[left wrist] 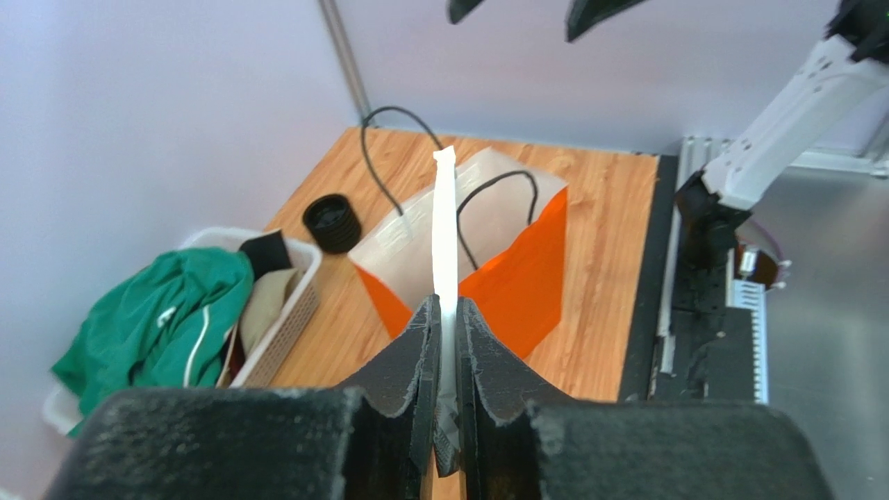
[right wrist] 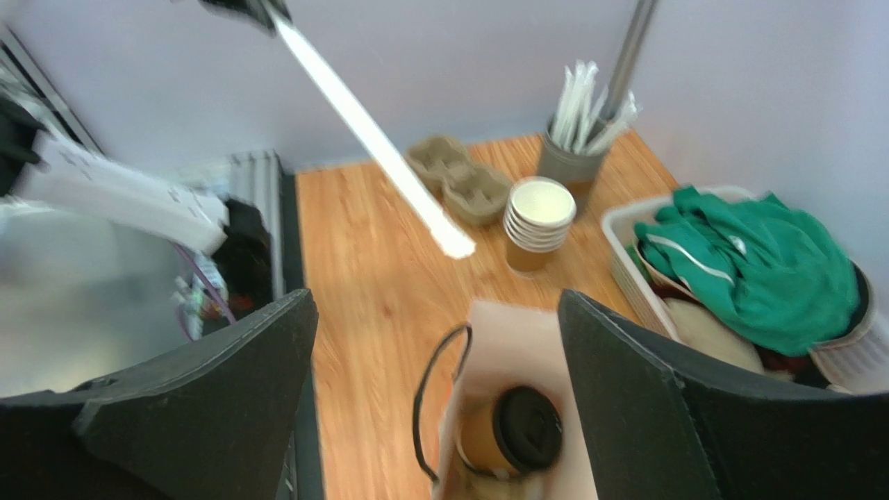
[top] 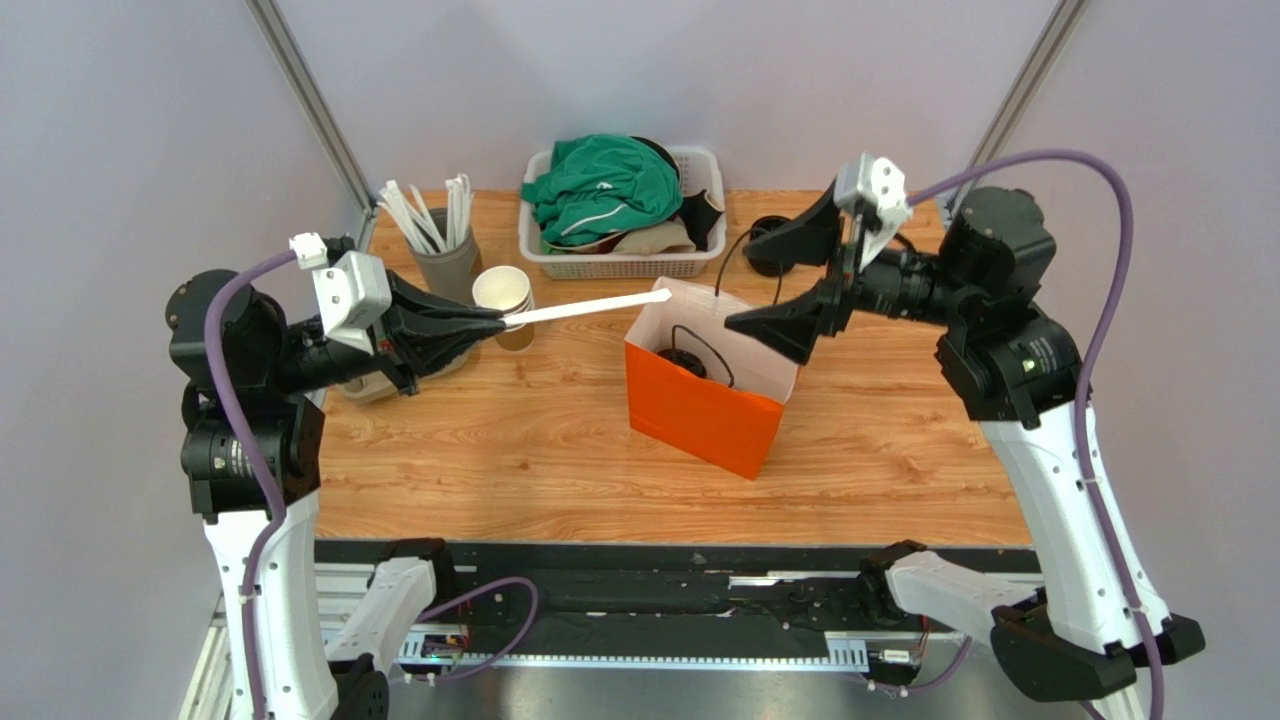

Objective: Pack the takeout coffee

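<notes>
Coffee cup (right wrist: pixel 522 429) sits bagged; left gripper (left wrist: pixel 446 307), clamped on a straw (top: pixel 594 308), could jab the bag (top: pixel 699 413) over; right gripper (right wrist: pixel 436 313) gapes.

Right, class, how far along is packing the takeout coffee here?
Done: the lidded coffee sits inside the orange bag. In hand: the left gripper pinches a white straw aimed at it. Left, probably: the straw goes in. The right gripper hangs open above.
</notes>
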You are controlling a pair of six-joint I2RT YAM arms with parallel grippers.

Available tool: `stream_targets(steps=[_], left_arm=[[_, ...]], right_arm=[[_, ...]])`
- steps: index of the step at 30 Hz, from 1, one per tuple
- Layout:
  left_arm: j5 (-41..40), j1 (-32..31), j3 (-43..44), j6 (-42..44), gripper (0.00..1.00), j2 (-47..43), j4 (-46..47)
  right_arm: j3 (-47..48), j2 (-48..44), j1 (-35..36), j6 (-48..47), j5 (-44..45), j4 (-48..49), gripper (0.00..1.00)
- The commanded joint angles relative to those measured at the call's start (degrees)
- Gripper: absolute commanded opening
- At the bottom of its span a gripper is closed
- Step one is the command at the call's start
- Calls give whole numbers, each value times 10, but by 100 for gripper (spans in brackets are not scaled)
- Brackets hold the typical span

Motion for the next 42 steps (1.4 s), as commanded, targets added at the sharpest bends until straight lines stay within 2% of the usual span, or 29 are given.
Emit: stream_targets(steps=[1,6,7,10,13,15,24,35,42], left_arm=[[74,-1,-13,-143,13,1,149],[79,-3,-55,-291,10,0,303],[78,-3,-62,-345,10,1,368],[73,-2,-72,-411,10,5,443],[65,-3,-72,-435,10,7,469],[60,-2,-71,-443,10,7,477],[37,-8,-85,-473,10,8,511],[-1,-22,-106,-431,10,18,511],[-7,-33,-108,-422,10,27,508]], right_arm=[[44,31,-51,221,-150,182,90],[5,51,-56,366,-199,363,90],[1,53,-56,385,-198,373,90],[-4,73,-56,398,-192,379,90],[-25,92,-56,449,-193,441,90],[-49,102,-55,508,-187,501,90],[-85,134,-28,577,-166,581,89],[-111,131,24,590,-154,597,86],[-116,133,32,590,-147,600,82]])
